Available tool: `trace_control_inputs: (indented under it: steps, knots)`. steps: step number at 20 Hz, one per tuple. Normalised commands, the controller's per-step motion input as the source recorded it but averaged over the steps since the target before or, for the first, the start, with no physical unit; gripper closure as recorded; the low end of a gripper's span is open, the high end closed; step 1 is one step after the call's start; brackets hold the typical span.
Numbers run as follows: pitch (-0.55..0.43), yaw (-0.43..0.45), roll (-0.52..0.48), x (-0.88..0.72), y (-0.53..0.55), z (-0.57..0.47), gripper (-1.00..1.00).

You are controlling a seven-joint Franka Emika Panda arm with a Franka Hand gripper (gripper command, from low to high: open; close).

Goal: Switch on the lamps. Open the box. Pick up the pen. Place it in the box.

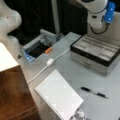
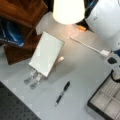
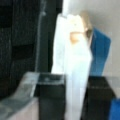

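Observation:
The box (image 1: 96,51) stands open at a front view's right, its beige compartments showing; its corner also shows (image 2: 105,101). Its lid (image 1: 113,28) stands raised behind it. My arm (image 1: 98,15) hangs over the box's back edge, and the gripper itself shows in only one front view. In the wrist view the gripper (image 3: 75,80) has a pale upright slab, seemingly the lid's edge (image 3: 72,60), filling the gap between its black fingers (image 3: 51,96). The black pen (image 1: 94,92) (image 2: 62,93) lies on the table, apart from the box. A lamp shade (image 2: 68,11) glows, and a lamp shade (image 1: 7,60) shows at a front view's left.
A white spiral notebook (image 1: 58,97) (image 2: 47,53) lies near the pen. The lamp's cord switch (image 1: 50,61) (image 2: 105,53) rests mid-table. A small orange item (image 1: 48,50) sits by a grey tray with a blue edge (image 1: 29,57). Brown wooden furniture (image 1: 12,95) borders the table.

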Motion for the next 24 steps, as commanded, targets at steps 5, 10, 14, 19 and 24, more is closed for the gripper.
trace_control_inputs:
  steps: [5,10,14,19,24]
  knots:
    - [0.084,-0.036,0.048,-0.02,0.13,-0.23,-1.0]
    - [0.035,-0.077,0.078,0.0,0.11,-0.05,-1.0]
    - [0.02,-0.093,0.08,-0.06,0.17,-0.01,-1.0]
    - [0.022,-0.119,0.074,-0.07,0.15,-0.02,-1.0]
    - [0.037,-0.128,0.052,-0.11,0.08,-0.01,-1.0]
